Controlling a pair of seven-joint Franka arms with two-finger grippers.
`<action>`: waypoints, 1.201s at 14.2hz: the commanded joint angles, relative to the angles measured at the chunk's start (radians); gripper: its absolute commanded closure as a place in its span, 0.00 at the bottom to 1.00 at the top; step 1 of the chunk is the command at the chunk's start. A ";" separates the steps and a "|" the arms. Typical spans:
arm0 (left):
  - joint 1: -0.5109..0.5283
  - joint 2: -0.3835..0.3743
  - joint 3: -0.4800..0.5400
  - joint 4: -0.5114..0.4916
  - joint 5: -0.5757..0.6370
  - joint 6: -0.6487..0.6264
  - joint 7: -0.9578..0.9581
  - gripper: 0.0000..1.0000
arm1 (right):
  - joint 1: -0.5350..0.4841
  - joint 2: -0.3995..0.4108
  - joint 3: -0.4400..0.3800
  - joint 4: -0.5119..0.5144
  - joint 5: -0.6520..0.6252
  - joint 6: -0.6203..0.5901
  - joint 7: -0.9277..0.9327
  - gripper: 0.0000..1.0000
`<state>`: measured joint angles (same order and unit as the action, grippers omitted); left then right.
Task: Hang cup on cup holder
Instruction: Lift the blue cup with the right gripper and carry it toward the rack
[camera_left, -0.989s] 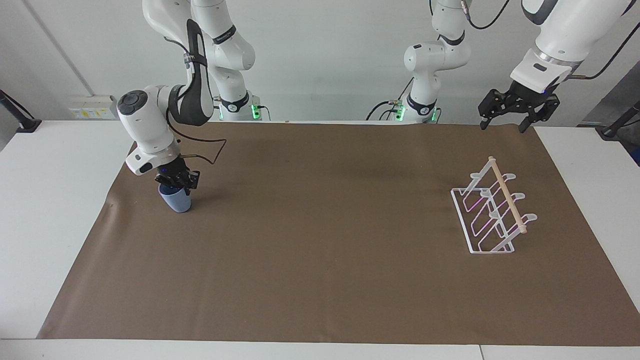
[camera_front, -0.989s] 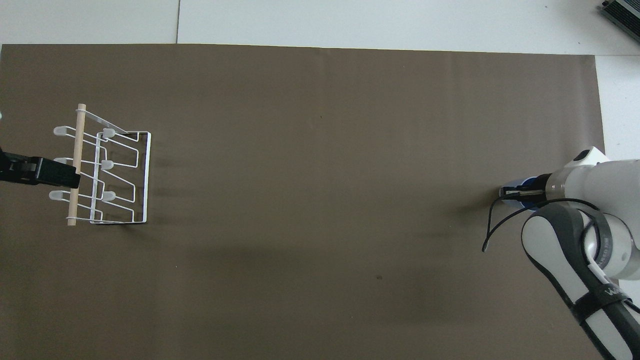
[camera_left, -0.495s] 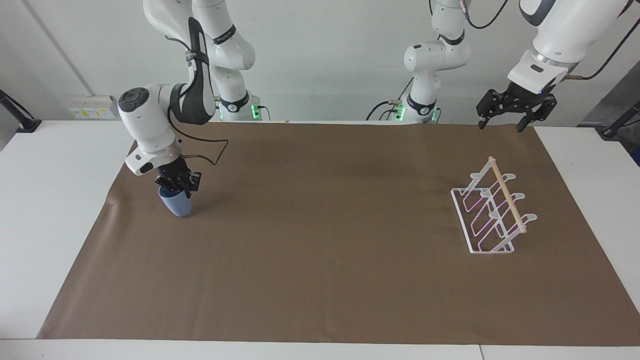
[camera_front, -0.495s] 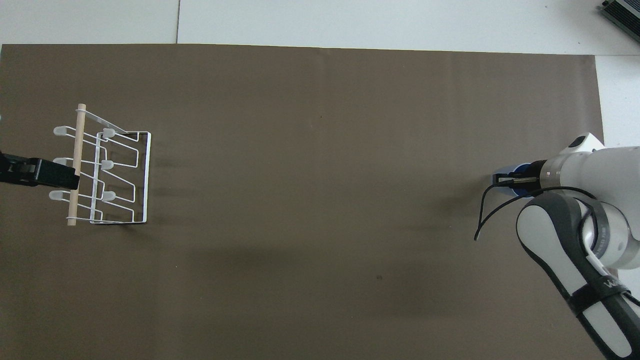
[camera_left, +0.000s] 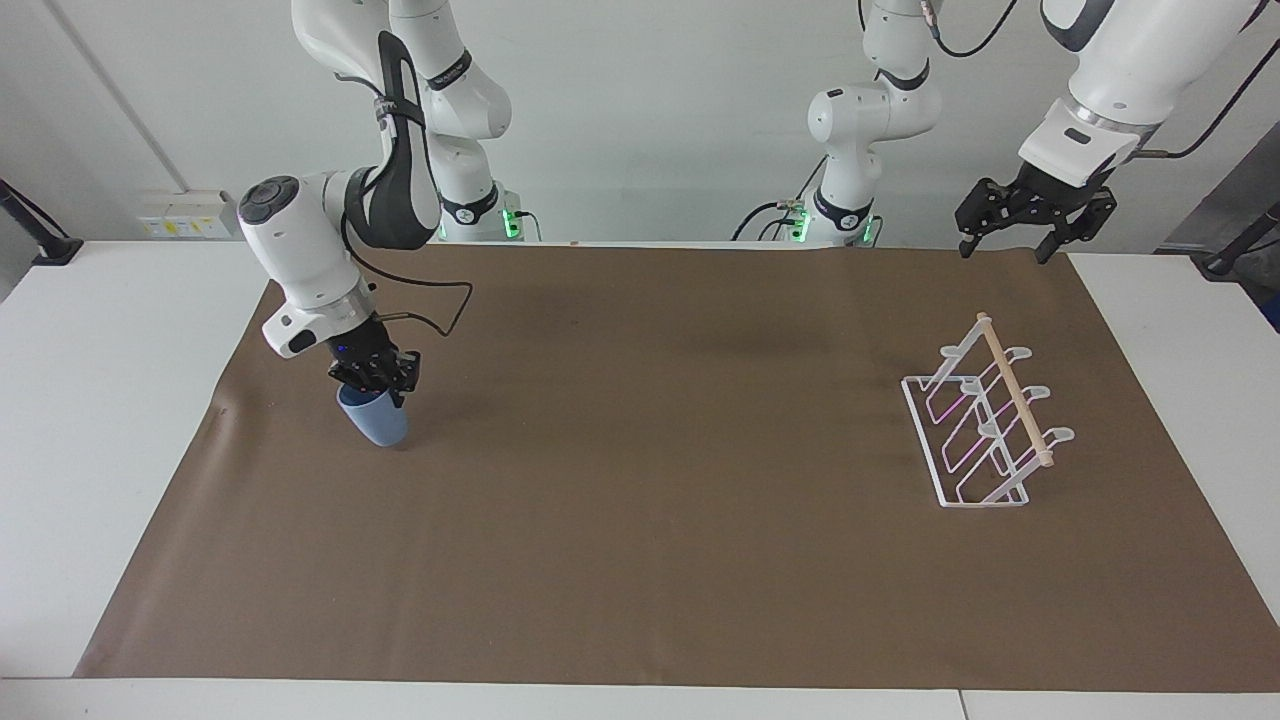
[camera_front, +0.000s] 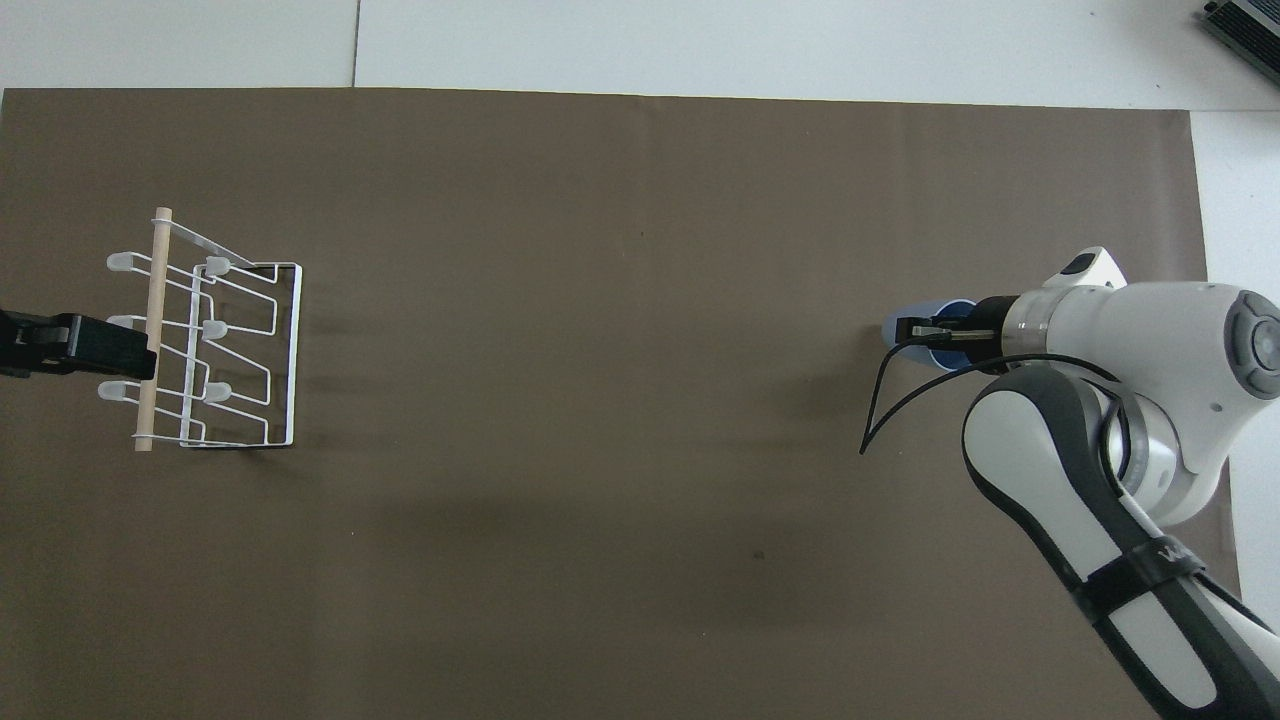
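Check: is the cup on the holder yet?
No. The cup is in the right gripper at the right arm's end of the table, and the holder has bare prongs.

We can read no complete text, label, brand, number or sign in either view. The only lettering we find is a short run of white characters on the black strap (camera_front: 1150, 568) around the right arm's grey and white forearm sleeve in the overhead view, and it is too small for us to make out. The black bands (camera_left: 447, 70) around the joints of the white robot arms in the facing view also carry tiny pale marks that we cannot read.
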<state>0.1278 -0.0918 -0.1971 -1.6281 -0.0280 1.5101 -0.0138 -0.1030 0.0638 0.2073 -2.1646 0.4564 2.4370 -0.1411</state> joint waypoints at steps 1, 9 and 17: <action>0.013 -0.028 -0.004 -0.024 -0.009 -0.016 -0.076 0.00 | 0.055 0.013 0.001 0.029 0.150 0.011 0.009 1.00; 0.050 -0.025 0.004 -0.019 -0.291 -0.024 -0.518 0.00 | 0.140 0.016 0.018 0.077 0.528 -0.015 -0.049 1.00; 0.088 -0.084 0.005 -0.143 -0.625 -0.004 -0.954 0.00 | 0.146 0.016 0.046 0.146 0.944 -0.113 -0.262 1.00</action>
<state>0.1844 -0.1053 -0.1907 -1.6678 -0.5695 1.4935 -0.9043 0.0466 0.0658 0.2336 -2.0561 1.3136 2.3352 -0.3614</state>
